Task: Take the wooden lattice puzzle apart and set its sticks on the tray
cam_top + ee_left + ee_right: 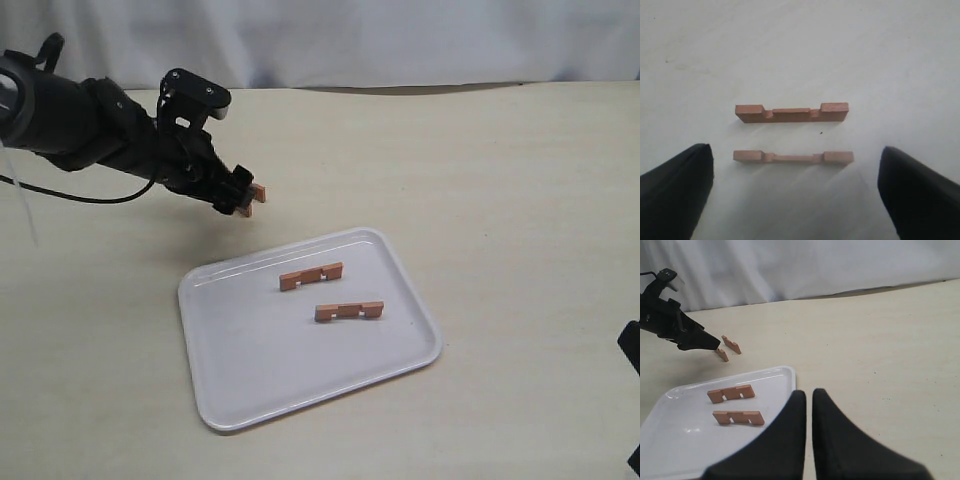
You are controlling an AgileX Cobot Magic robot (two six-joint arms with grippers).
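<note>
No assembled lattice puzzle shows, only four separate reddish-brown notched sticks. Two sticks point(311, 276) point(349, 311) lie flat on the white tray point(230, 370); in the right wrist view they are the sticks point(731, 393) point(738, 417) on the tray point(670, 450). The other two sticks point(791, 112) point(793, 157) lie side by side on the table beyond the tray's far corner, partly hidden in the exterior view as stick ends point(260, 190). My left gripper point(795, 148) hovers over them, open wide and holding nothing, seen from outside as the left gripper point(240, 198). My right gripper point(808, 391) is shut and empty beside the tray.
The beige table point(480, 200) stretches right of the tray. A pale curtain point(400, 40) closes off the back. The left arm point(90, 125) reaches in from the far left. A black piece of the right arm point(630, 348) shows at the right edge.
</note>
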